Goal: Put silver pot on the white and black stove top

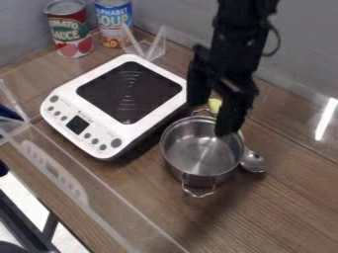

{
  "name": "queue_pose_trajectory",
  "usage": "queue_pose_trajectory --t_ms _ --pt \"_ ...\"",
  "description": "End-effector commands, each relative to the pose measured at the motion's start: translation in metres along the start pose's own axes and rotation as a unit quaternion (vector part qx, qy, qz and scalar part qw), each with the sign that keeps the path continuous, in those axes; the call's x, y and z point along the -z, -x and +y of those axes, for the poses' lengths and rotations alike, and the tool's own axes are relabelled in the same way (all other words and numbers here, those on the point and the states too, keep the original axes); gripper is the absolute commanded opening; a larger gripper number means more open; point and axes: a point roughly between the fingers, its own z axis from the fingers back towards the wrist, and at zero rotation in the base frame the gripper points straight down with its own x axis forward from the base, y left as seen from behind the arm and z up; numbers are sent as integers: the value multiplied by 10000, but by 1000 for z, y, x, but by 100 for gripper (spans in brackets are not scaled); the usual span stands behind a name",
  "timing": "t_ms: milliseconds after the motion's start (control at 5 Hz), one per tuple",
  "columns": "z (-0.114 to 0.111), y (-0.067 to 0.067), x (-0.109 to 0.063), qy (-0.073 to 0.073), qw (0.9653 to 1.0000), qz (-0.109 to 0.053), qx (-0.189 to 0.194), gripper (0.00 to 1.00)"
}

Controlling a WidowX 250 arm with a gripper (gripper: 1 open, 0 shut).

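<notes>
Left of and behind the stove top (129, 97), as the picture shows it, I read "TOMATO SAUCE" on one can (69, 28). Just beyond the stove top's far corner, I read "ALPHABET SOUP" on the blue-and-white can (114, 20).

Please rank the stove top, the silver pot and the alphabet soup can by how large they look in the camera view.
1. Stove top
2. Silver pot
3. Alphabet soup can
</notes>
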Motion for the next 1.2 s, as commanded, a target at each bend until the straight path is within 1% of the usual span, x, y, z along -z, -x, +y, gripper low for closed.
queue_pose_trajectory --t_ms 0,200,600,1000 --pt "6 -1 6 -105 9997 -212 16 100" --pt "8 -3 16 -117 9996 -270 -9 100" --pt "12 -6 34 -56 9993 -366 35 100" --pt "18 -10 34 -2 9991 -417 48 100"
